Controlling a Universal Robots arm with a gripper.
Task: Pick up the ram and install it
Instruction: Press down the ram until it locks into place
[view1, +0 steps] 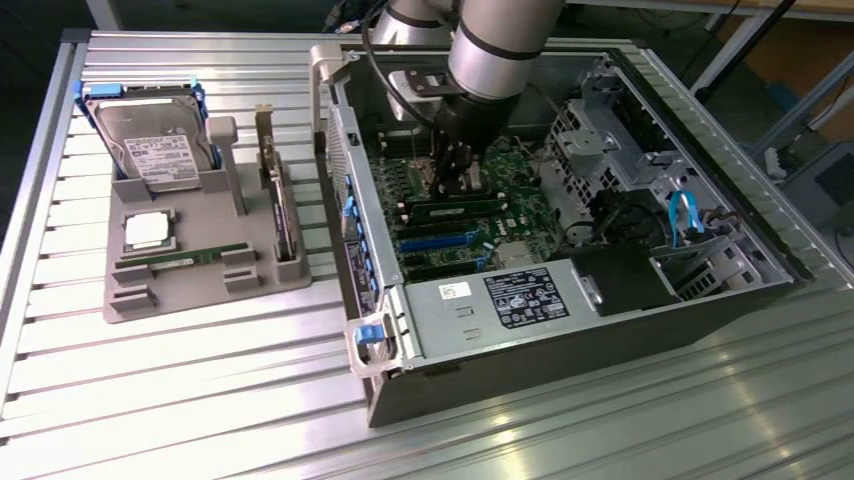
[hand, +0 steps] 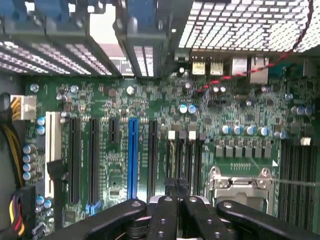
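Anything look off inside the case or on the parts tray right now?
Nothing stands out. The tool is shut, low over the motherboard inside the open case. On the tray, one ram stick lies flat in its holder in front of the CPU.

A ribbed metal desk (view1: 174, 400) fills the exterior view. A grey parts tray (view1: 200, 290) lies on it at the left of the frame; an open computer case (view1: 561, 310) rests at centre-right.
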